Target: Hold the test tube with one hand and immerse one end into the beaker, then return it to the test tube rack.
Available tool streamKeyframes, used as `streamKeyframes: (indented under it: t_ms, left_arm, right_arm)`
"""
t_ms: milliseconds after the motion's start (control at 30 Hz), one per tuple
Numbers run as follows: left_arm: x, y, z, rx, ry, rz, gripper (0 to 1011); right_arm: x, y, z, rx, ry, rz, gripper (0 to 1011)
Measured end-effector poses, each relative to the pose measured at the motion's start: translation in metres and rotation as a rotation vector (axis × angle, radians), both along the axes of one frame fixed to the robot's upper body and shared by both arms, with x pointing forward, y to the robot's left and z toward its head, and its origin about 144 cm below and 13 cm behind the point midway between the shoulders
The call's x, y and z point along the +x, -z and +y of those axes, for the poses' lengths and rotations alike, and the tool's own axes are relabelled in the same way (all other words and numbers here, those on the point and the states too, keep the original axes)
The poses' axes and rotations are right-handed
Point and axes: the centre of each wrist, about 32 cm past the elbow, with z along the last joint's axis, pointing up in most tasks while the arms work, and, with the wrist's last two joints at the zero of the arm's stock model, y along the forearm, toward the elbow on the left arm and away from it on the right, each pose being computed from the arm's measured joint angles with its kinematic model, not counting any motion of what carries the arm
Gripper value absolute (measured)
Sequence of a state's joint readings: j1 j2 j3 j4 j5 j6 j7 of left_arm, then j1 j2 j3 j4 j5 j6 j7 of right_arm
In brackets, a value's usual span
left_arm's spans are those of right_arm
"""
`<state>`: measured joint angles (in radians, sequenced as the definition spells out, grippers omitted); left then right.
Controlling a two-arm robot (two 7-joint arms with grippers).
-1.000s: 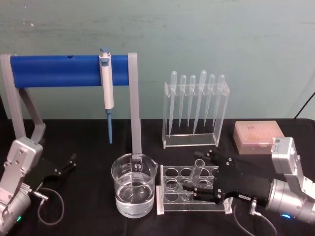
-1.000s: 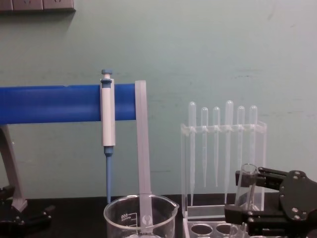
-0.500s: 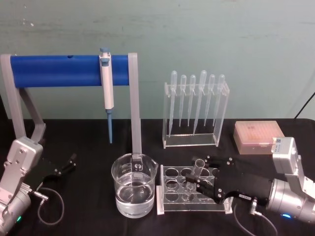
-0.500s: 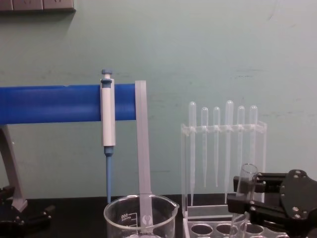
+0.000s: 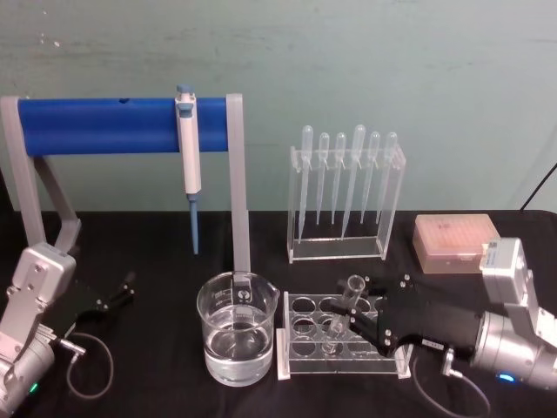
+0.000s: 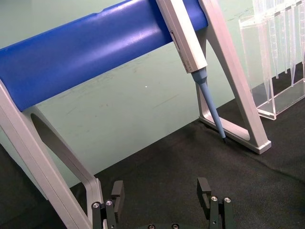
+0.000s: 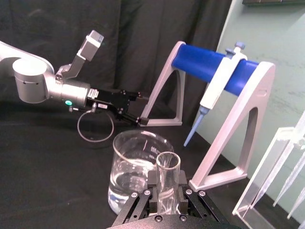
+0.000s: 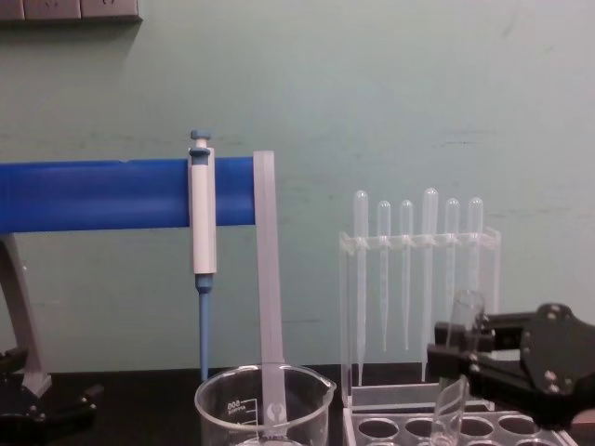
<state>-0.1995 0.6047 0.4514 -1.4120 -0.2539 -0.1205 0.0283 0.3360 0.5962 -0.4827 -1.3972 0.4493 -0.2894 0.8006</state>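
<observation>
Your right gripper (image 5: pixel 352 315) is clamped on the test tube (image 5: pixel 352 294), tilted over the test tube rack (image 5: pixel 296 359) near the front edge of the table (image 5: pixel 157 261); whether its lower end sits in a hole is unclear. The beaker (image 5: pixel 218 322) stands just beside the rack, its print unreadable. Your left gripper (image 5: pixel 120 292), fingers (image 6: pixel 205 188) spread, rests near the left edge.

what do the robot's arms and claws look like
The left arm and right arm are silver cylinders, each with a white boxy block at the wrist. The left claw and right claw are black, two-fingered, with screws. A thin grey cable loops beside each wrist; a green light glows on the left arm, blue on the right.
</observation>
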Motion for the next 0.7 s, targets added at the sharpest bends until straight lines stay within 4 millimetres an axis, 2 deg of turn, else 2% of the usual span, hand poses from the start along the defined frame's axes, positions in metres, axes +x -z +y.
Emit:
streamKeyframes:
  t_ms: [367, 700]
  left_arm:
    - [0.0, 0.0, 0.0, 0.0, 0.0, 0.0, 1000]
    - [0.0, 0.0, 0.0, 0.0, 0.0, 0.0, 1000]
  right_arm:
    - [0.008, -0.032, 0.011, -0.003, -0.014, 0.016, 227]
    - [0.013, -0.068, 0.011, 0.042, 0.009, 0.029, 227]
